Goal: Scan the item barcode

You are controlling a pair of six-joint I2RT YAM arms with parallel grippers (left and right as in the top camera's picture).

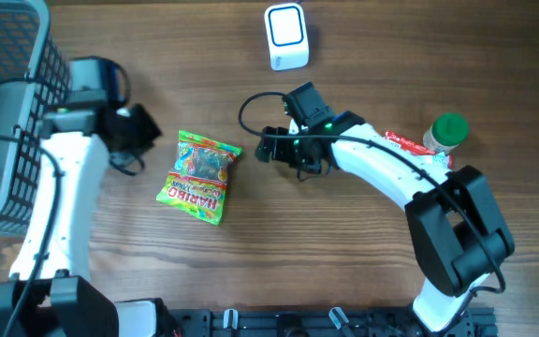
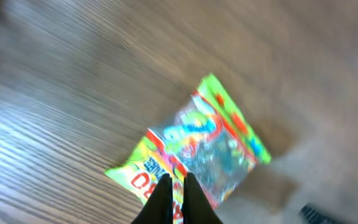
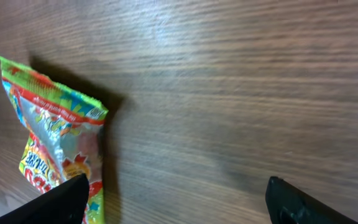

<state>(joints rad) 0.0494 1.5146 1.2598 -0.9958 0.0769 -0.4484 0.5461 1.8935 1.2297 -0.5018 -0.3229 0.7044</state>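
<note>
Candy bag [image 2: 201, 149], perhaps just beyond left gripper [image 2: 176, 180]

Overhead cam straight down; both wrist cams low, close; all share candy bag [image 1: 199, 176]

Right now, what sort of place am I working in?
Probably a mock shop checkout on a wooden table: a white barcode scanner, a grey mesh basket at the edge, and a candy bag lying flat as the item.
</note>
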